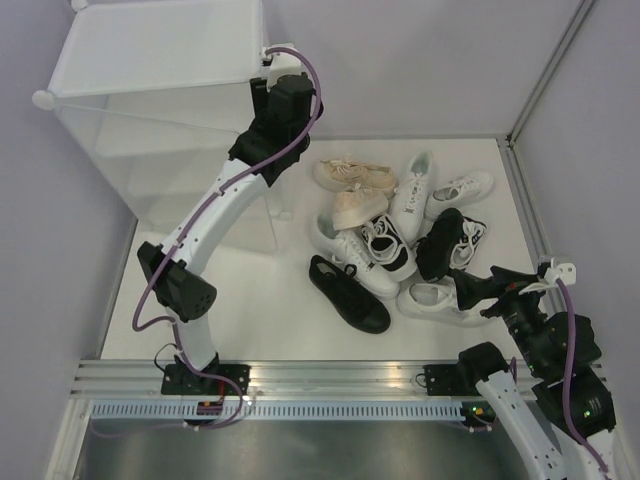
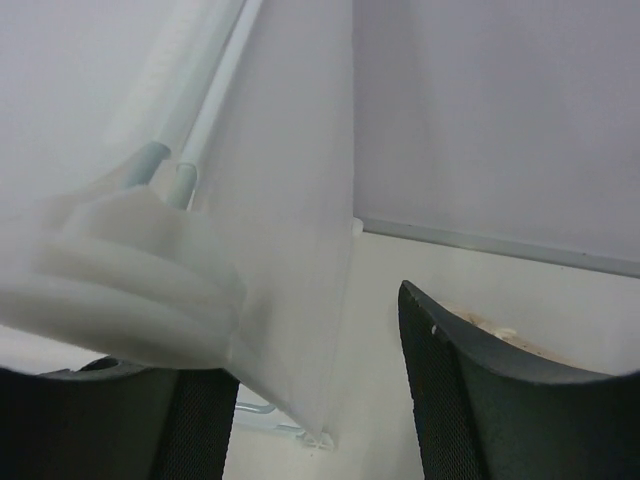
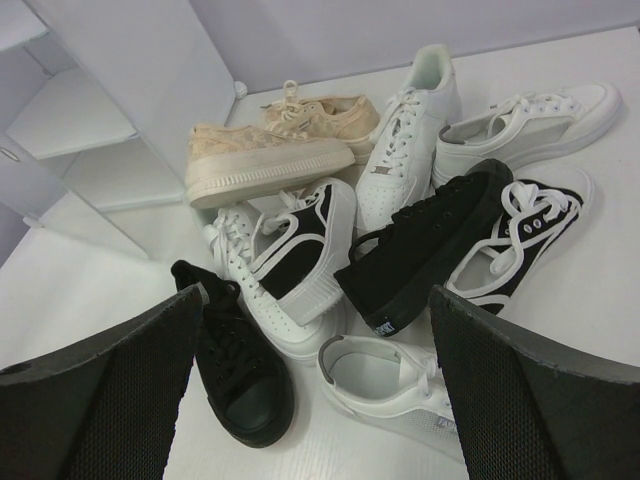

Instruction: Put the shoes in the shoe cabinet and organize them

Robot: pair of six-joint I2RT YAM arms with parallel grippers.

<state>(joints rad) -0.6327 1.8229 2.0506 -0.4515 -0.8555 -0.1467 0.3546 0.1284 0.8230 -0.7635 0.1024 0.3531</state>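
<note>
**A:** Ten sneakers (image 1: 388, 245) are counted in the overhead view. Where are they found?

**B:** They are heaped on the white table (image 1: 250, 300), to the right of the shoe cabinet (image 1: 160, 100) and outside it. The beige pair (image 1: 352, 175) is seen nearest the cabinet, one shoe tipped onto its side against the other. An all-black sneaker (image 1: 348, 293) is laid at the near edge of the heap, further from the cabinet. The white ones and the black-and-white ones are piled, touching and overlapping, on the heap's far side from the cabinet.

**A:** How is the left gripper (image 2: 270, 340) placed?

**B:** It is raised to the cabinet's upper right corner. Its fingers (image 2: 460, 400) are held apart, and the edge of the frosted door panel (image 2: 290, 200) is seen between them. A gap is visible between the panel and the right-hand finger. Contact on the other side cannot be told, since that finger is hidden behind the panel and a blurred round connector (image 2: 120, 280).

**A:** And the right gripper (image 3: 318, 300)?

**B:** It is spread wide, and nothing is pinched. It is pointed at the heap from the side away from the cabinet, above the table, and the shoes are framed between its two pads.
</note>
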